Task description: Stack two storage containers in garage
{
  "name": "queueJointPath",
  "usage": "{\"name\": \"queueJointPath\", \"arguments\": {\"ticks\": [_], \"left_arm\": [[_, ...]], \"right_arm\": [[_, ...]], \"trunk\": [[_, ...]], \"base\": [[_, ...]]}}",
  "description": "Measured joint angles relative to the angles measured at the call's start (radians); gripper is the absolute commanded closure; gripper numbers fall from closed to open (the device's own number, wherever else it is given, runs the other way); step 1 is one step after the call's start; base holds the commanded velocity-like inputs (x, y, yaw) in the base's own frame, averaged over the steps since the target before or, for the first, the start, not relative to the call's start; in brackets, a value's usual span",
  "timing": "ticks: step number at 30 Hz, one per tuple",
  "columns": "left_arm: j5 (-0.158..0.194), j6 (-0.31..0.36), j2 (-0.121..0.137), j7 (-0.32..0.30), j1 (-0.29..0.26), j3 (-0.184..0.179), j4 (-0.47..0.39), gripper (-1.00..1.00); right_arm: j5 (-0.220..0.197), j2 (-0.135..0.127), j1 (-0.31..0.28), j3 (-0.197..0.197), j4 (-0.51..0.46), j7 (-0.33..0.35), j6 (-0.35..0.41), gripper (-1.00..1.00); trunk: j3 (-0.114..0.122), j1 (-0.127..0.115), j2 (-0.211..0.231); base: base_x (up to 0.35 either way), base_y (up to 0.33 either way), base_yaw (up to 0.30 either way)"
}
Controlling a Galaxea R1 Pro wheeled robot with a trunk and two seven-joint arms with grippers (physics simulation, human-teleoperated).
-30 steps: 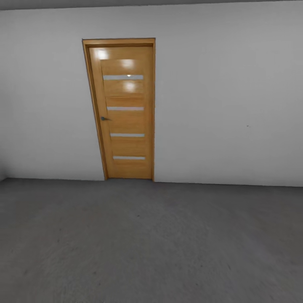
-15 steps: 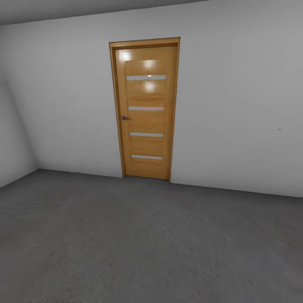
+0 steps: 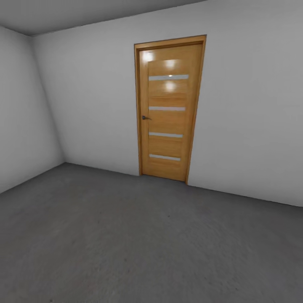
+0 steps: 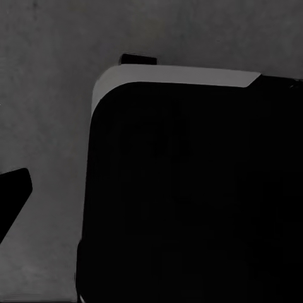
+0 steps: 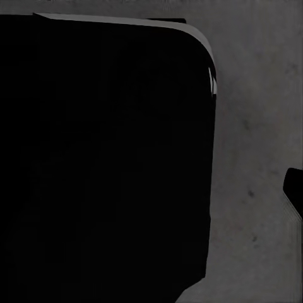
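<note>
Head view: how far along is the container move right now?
Nothing looks done: the grey concrete floor carries no stacked bins. The robot faces a closed wooden door in a white wall, so it seems in transit. Fetching, placing and stacking appear left.

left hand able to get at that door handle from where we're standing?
Probably not. The door handle sits on the wooden door across a wide stretch of grey floor, with no arm extended toward it in the head view. Base would need to drive closer.
</note>
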Motion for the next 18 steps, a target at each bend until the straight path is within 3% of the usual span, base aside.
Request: {"name": "queueJointPath", "arguments": {"ticks": [3, 18], "left_arm": [[0.001, 0.000, -0.001, 0.000, 0.000, 0.000, 0.001, -1.00], [0.004, 0.008, -0.002, 0.005, 0.000, 0.000, 0.005, -1.00]], "right_arm": [[0.000, 0.000, 0.000, 0.000, 0.000, 0.000, 0.001, -1.00], [0.004, -0.017, 0.000, 0.004, 0.000, 0.002, 0.002, -1.00]], "trunk": [[0.000, 0.000, 0.000], [0.000, -0.001, 0.000]], "base": [[0.026, 0.000, 0.253], [0.312, 0.000, 0.007]]}}
